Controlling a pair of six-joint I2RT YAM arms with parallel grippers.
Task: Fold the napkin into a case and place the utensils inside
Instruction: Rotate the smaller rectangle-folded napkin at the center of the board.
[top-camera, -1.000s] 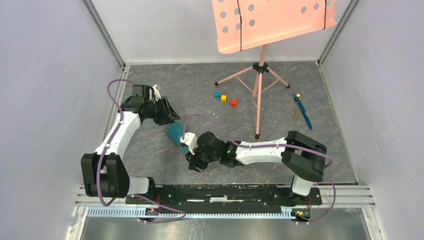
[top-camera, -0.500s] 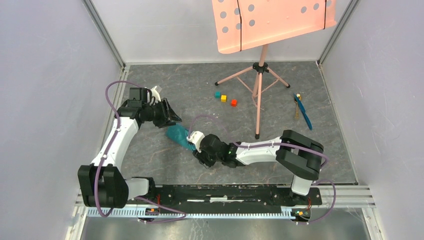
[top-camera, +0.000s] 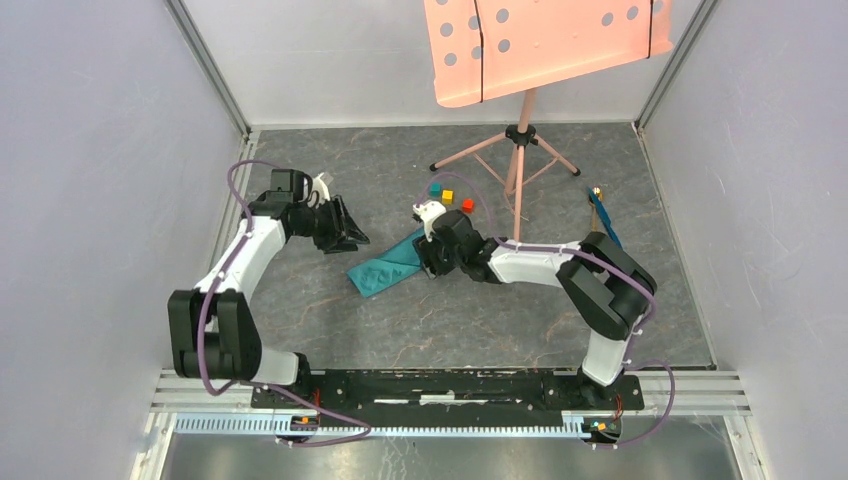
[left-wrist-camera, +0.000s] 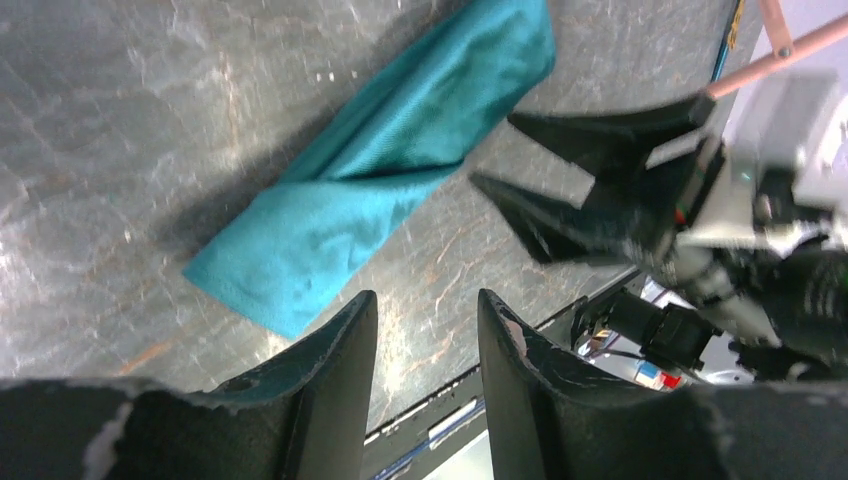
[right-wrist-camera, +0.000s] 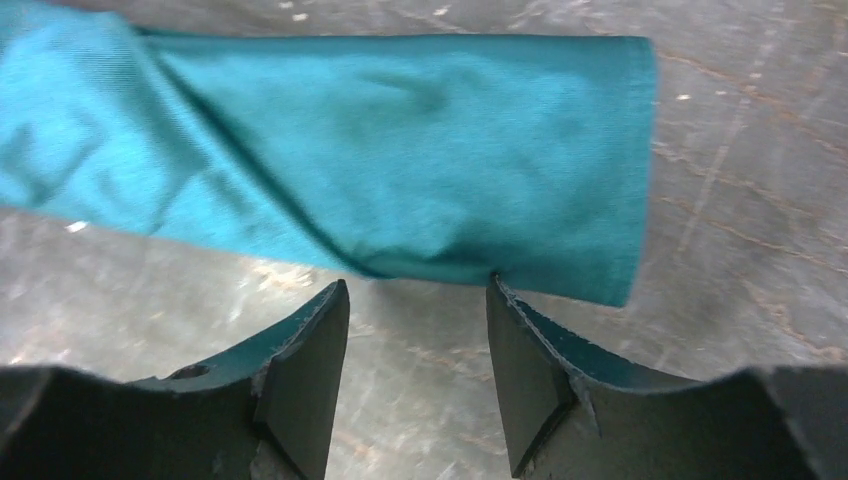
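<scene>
**As the cloth lies in a strip, both arms stand open beside it**

Where the table is bare, left of centre, the napkin (top-camera: 388, 270) lies flat, folded into a slim strip. In the top view its long axis runs on a diagonal, from a near-left end to a far-right end. The left gripper (top-camera: 355, 240) hovers by the near-left end, jaws apart and empty. The right gripper (right-wrist-camera: 418, 290) sits at the far-right end, jaws parted, holding nothing, one fingertip at the cloth's edge. A second ago the cloth showed only as a short bunch and the right gripper was nearer the bases; the cloth now reaches further right.
</scene>
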